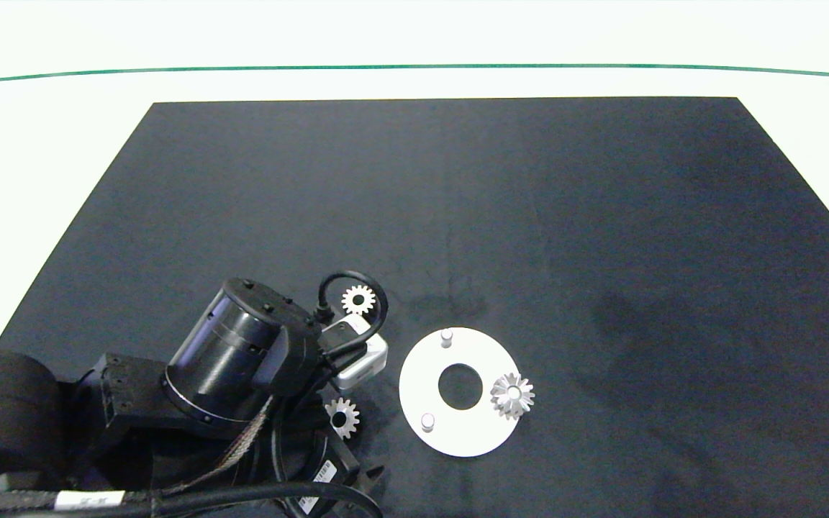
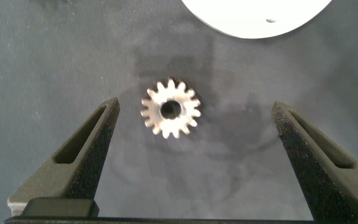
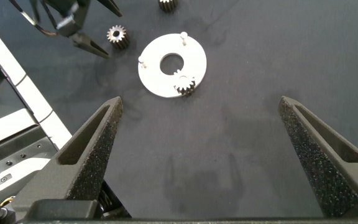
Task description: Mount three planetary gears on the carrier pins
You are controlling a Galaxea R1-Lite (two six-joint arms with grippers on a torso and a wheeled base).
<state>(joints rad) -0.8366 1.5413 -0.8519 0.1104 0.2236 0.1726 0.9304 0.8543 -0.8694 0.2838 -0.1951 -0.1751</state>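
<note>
Black mat holds everything; the left gripper (image 2: 191, 134), spread wide, hovers over a loose gear (image 2: 171, 109), ready to pinch and lift it for a bare pin (image 1: 427, 421); the right gripper (image 3: 201, 140) waits open, far off.

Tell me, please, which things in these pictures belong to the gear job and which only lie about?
Belong to the job:
- white round disc with two free silvery pegs
- silvery metal gear on the disc
- loose silvery gear between the open left gripper
- second loose silvery gear on the mat

Only lie about:
- black mat
- open right gripper, held apart from the parts
</note>
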